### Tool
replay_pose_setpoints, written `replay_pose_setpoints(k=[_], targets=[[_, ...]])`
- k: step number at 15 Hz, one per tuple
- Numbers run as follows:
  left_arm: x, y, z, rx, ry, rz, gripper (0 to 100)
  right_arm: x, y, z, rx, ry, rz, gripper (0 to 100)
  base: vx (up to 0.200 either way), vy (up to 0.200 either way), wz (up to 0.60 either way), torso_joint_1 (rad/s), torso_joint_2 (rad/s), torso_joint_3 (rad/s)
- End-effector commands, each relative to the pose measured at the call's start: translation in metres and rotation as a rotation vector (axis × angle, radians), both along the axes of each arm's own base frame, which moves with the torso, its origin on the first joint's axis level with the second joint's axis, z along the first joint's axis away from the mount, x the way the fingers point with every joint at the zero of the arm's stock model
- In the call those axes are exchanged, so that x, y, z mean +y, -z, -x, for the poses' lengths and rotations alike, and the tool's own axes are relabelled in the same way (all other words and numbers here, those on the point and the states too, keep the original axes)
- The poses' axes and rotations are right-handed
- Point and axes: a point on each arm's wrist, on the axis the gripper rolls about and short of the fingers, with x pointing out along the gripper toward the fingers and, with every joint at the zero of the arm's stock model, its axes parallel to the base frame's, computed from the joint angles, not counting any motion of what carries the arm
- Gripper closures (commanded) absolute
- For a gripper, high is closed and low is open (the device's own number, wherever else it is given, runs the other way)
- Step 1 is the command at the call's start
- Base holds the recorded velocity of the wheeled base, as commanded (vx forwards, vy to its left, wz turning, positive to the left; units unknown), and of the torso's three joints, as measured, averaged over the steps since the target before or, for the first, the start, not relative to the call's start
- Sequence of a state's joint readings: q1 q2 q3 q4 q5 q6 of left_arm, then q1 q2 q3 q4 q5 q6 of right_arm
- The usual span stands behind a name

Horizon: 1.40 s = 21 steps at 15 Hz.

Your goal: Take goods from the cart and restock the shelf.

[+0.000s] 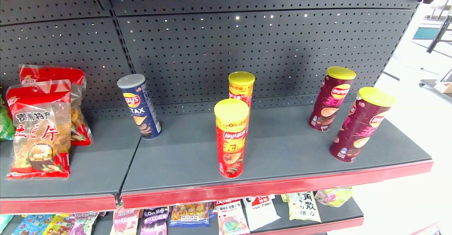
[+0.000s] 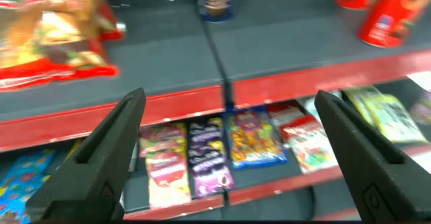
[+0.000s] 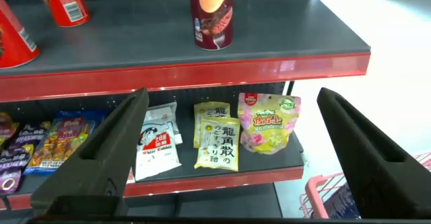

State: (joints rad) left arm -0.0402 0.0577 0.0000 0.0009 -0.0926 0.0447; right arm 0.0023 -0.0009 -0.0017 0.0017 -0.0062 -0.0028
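Claws: my left claw point(image 2: 230, 99) and right claw point(image 3: 234, 95) both gape wide, with nothing between the fingers, in front of the shelving.
Cart: a pink wire corner point(image 3: 326, 197), which I take for the cart, sits low beside my right claw; I cannot tell what goods it holds.
Lower shelf: the lower shelf point(image 1: 317, 227) along the bottom edge of the head frame is lined with flat packets point(image 1: 261, 212).
Shelf: the shelf point(image 1: 275, 187) to restock crosses the middle of the frame behind a red front lip.
Front row: a front red can point(image 1: 230, 139) stands upright at centre and a front maroon can point(image 1: 360, 125) at the right, both yellow-lidded.
Back row: a second red can point(image 1: 241, 85) stands just behind the first, a rear maroon can point(image 1: 332, 99) right of centre, and a grey-lidded blue can point(image 1: 139, 106) left of centre.
Bags: two red bags point(image 1: 39, 129) lean at the left edge.
Backing: dark pegboard point(image 1: 247, 41) runs across the top.
Print: every can and bag carries logos and lettering; I leave it unread and sort by colour.
Progress: five cans stand well apart with much bare board between them, so I judge the restocking partly done at most. With nothing in hand, a pick from the cart comes next.
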Motion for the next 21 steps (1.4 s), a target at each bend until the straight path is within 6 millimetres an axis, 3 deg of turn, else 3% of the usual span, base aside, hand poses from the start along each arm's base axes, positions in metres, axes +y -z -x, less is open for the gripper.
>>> replay_pose_setpoints(k=[1,5,6,7,9,10,12,15,16,18,20,21], targets=[[0.0,-0.001,-0.002,0.029,0.026,-0.008,0,0.0,0.0,0.0,0.001,-0.001,0.0,0,0.0,0.0,0.0,0.0,0.0,0.0],[0.0,-0.001,-0.002,0.028,0.04,-0.013,0,0.0,0.0,0.0,0.001,-0.001,0.0,0,0.0,0.0,0.0,0.0,0.0,0.0],[-0.001,-0.009,-0.001,0.004,0.053,0.001,0,0.0,0.0,0.0,0.001,-0.001,0.0,0,0.0,0.0,0.0,0.0,0.0,0.0],[-0.002,-0.091,-0.02,0.011,0.053,0.099,0,0.0,0.0,0.0,0.001,-0.001,0.0,0,0.0,0.0,0.0,0.0,0.0,0.0],[-0.003,-0.159,-0.053,0.01,0.041,0.169,0,0.0,0.0,0.0,0.001,-0.001,0.0,0,0.0,0.0,0.0,0.0,0.0,0.0],[-0.005,-0.17,-0.087,0.093,0.035,0.105,0,0.0,0.0,0.0,0.001,-0.001,0.0,0,0.0,0.0,0.0,0.0,0.0,0.0],[-0.009,-0.154,-0.126,0.25,0.074,-0.015,0,0.0,0.0,0.0,0.001,-0.001,0.0,0,0.0,0.0,0.0,0.0,0.0,0.0],[-0.035,-0.134,-0.172,0.427,0.213,-0.061,0,0.0,0.0,0.0,0.001,-0.001,0.0,0,0.0,0.0,0.0,0.0,0.0,0.0],[-0.036,-0.134,-0.173,0.431,0.215,-0.062,0,0.0,0.0,0.0,0.001,-0.001,0.0,0,0.0,0.0,0.0,0.0,0.0,0.0],[-0.066,-0.113,-0.192,0.558,0.314,-0.115,0,0.0,0.0,0.0,0.001,-0.001,0.0,0,0.0,0.0,0.0,0.0,0.0,0.0],[-0.078,-0.1,-0.206,0.619,0.33,-0.141,0,0.0,0.0,0.0,0.001,-0.001,0.0,0,0.0,0.0,0.0,0.0,0.0,0.0],[-0.085,-0.092,-0.222,0.642,0.317,-0.152,0,0.0,0.0,0.0,0.001,-0.001,0.0,0,0.0,0.0,0.0,0.0,0.0,0.0]])
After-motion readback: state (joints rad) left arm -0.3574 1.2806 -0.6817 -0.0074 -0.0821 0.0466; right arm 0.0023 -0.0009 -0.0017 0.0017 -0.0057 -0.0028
